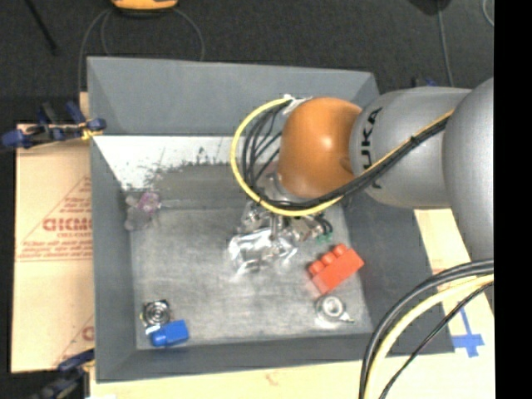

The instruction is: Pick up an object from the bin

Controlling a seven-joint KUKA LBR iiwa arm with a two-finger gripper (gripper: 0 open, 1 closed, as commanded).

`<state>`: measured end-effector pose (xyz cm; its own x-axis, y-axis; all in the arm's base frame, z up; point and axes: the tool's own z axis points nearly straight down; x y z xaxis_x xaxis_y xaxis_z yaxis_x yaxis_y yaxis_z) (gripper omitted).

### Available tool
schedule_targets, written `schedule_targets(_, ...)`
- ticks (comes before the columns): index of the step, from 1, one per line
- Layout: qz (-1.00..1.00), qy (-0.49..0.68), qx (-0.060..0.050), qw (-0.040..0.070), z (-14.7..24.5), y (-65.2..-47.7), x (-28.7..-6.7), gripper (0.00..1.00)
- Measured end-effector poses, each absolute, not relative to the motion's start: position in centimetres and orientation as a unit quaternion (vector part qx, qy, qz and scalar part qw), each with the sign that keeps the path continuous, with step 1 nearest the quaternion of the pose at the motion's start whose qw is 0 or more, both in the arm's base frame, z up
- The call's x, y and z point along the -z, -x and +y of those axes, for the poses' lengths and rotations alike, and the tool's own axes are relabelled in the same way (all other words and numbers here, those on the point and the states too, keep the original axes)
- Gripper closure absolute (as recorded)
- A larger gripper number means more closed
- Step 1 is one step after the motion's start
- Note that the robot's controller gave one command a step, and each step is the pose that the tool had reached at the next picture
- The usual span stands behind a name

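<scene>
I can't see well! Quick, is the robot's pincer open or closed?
Pincer: cannot be told whether open or closed; it sits near the middle of the bin, beside the red block.

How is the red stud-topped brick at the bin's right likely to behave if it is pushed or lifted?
The red brick looks like moulded plastic, so it is probably stiff and light for its size. Being blocky and flat-sided, it would likely slide across the bin floor rather than roll.

You'll find a red studded brick (335,268) lying flat and askew on the bin's (112,256) floor, near its right wall; a small green piece (326,236) sits just beyond it.
</scene>
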<state>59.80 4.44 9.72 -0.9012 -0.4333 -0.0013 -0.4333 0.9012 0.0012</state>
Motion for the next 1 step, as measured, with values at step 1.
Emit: schedule_targets(1, 0.975, 0.223, 0.002, 0.004, 5.29, -59.19, -20.56, 1.00)
